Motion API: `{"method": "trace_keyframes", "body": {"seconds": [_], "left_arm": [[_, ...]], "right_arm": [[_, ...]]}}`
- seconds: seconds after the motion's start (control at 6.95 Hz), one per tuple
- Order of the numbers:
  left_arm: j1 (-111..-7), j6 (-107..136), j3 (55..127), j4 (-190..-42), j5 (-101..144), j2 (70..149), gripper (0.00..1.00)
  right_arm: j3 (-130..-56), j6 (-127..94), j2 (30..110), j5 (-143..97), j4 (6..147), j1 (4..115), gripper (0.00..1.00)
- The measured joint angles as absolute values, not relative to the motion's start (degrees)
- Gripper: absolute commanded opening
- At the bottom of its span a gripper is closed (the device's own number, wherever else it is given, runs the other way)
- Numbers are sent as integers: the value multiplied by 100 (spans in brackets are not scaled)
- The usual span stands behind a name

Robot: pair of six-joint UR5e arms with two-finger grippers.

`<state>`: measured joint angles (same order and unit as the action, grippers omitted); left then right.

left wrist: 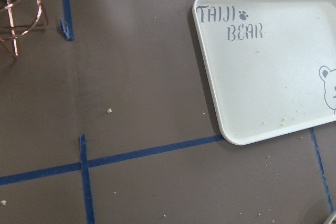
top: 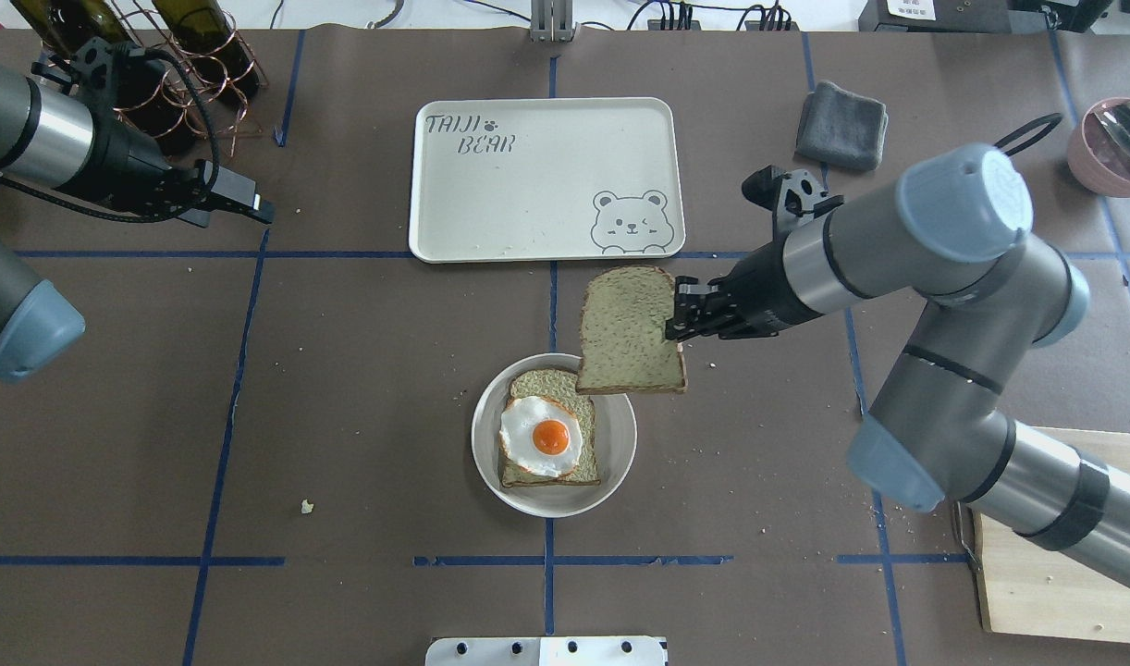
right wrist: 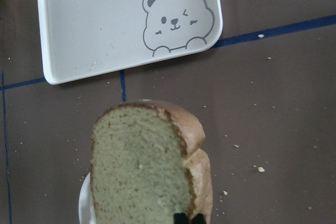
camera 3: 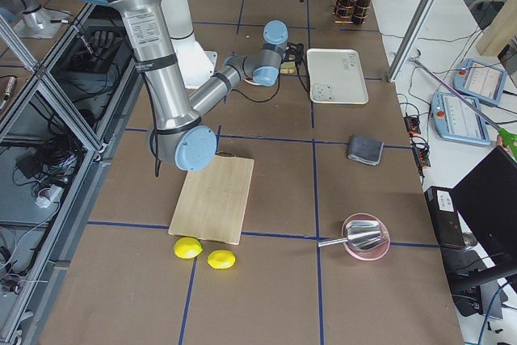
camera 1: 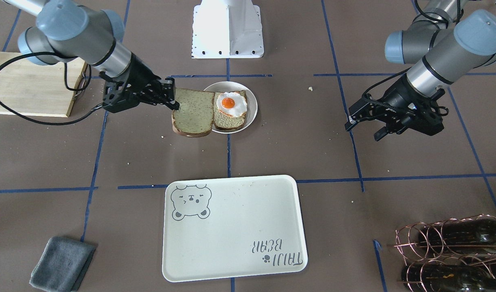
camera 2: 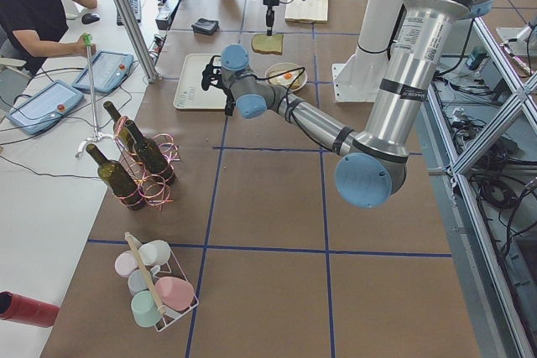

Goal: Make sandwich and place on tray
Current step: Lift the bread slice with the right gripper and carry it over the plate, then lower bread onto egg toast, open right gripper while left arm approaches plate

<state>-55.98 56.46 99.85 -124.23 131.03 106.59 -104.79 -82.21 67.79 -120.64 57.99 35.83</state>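
Up at 1 o'clock of the plate [top: 487,458], right gripper [top: 678,324]: clenched on one edge of a bread slice [top: 630,333], held roughly flat, its corner overlapping the plate rim from overhead
Plate: middle of the worktop [top: 343,416], carrying the other slice [top: 551,384] with the fried egg [top: 539,437] sitting on top
Tray [top: 528,185]: 12 o'clock from the plate, close by, just crumbs on it
Left gripper [camera 1: 362,133]: released, jaws apart, way off at 10 o'clock near the wine bottles [top: 195,42]

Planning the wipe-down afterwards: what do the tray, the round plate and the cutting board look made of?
Tray: probably matte cream plastic or melamine; moulded rounded rim, printed bear. Plate: smooth white, ceramic or plastic, cannot tell which. Cutting board: pale wood with visible grain.
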Motion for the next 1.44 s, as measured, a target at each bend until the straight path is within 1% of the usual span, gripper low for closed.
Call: {"method": "trace_keyframes", "body": {"seconds": [0.29, 0.72, 0.86, 1.01, 1.15, 1.44], "left_arm": [[-5553, 5691, 9966, -12451, 13073, 10653, 100], [-5546, 5695, 9946, -12454, 13070, 10652, 100], [-5546, 5695, 9943, -12454, 13069, 10652, 100], [-5546, 5698, 9942, -12454, 13069, 10652, 100], [-5539, 5706, 9941, -12454, 13067, 10654, 100], [-5429, 5772, 9938, -12452, 13019, 10689, 100]], "right_arm": [[-10405, -8274, 6553, -11361, 6017, 2845, 0], [-10254, -8291, 6447, -11126, 6046, 2548, 0], [-10195, -8290, 6387, -11115, 6047, 2525, 17], [-10130, -8291, 6325, -11111, 6045, 2520, 83], [-10096, -8292, 6299, -11110, 6043, 2523, 100], [-10078, -8287, 6294, -11126, 6051, 2596, 100]]}}
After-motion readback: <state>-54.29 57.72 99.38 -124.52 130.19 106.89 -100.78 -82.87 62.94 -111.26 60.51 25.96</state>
